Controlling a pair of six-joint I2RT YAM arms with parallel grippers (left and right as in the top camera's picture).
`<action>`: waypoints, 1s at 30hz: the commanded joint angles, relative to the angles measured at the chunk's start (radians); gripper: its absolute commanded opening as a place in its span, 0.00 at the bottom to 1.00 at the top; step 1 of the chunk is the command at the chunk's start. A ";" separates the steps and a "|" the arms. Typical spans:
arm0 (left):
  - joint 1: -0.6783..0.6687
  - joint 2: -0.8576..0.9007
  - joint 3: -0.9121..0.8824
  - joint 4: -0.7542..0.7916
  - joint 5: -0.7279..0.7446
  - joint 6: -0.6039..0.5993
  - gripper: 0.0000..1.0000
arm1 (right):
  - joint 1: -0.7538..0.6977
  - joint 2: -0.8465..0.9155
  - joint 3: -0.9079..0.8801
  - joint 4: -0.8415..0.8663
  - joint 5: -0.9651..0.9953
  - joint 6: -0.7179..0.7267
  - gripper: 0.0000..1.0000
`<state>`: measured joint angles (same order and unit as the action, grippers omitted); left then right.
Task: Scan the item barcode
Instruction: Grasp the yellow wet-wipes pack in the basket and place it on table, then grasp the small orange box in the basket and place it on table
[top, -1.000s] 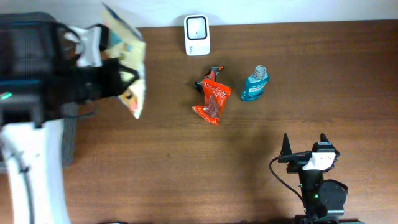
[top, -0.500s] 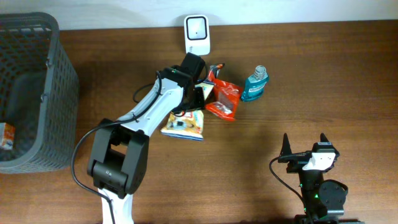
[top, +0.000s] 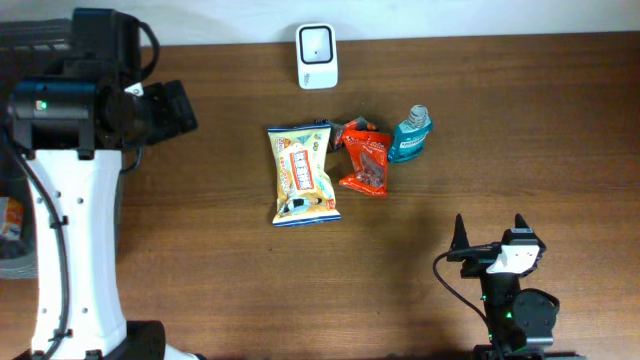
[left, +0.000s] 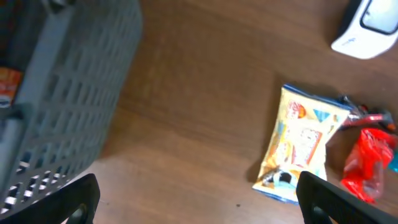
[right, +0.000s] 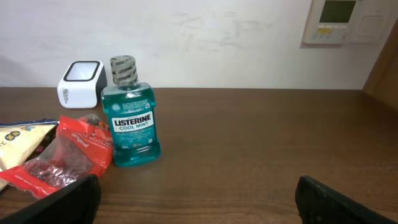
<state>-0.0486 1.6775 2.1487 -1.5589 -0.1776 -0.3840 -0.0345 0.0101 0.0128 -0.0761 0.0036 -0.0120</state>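
In front of the scanner (top: 317, 56), the yellow snack bag (top: 301, 173) lies flat, long axis pointing roughly at it, nearer the wide-open, empty left gripper (left: 199, 190) off to the scanner's left than the equally open, empty right gripper (top: 490, 226).

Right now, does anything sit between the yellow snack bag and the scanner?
Nothing visible. Only tabletop separates the yellow snack bag from the scanner; the red packet lies beside it, off that path.

Yellow snack bag (top: 303, 175) lying flat, seemingly face-up, near white scanner (top: 317, 56)
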 joint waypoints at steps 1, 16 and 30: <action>0.124 0.000 -0.004 0.049 -0.021 0.015 0.99 | 0.008 -0.006 -0.007 -0.005 0.008 -0.007 0.98; 0.737 0.126 -0.004 0.309 -0.081 0.331 0.89 | 0.008 -0.006 -0.007 -0.005 0.008 -0.007 0.98; 0.726 0.514 -0.040 0.222 -0.098 0.490 0.65 | 0.008 -0.006 -0.007 -0.005 0.008 -0.007 0.99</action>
<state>0.6838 2.1887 2.1338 -1.3346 -0.2481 0.0906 -0.0345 0.0101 0.0128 -0.0761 0.0032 -0.0120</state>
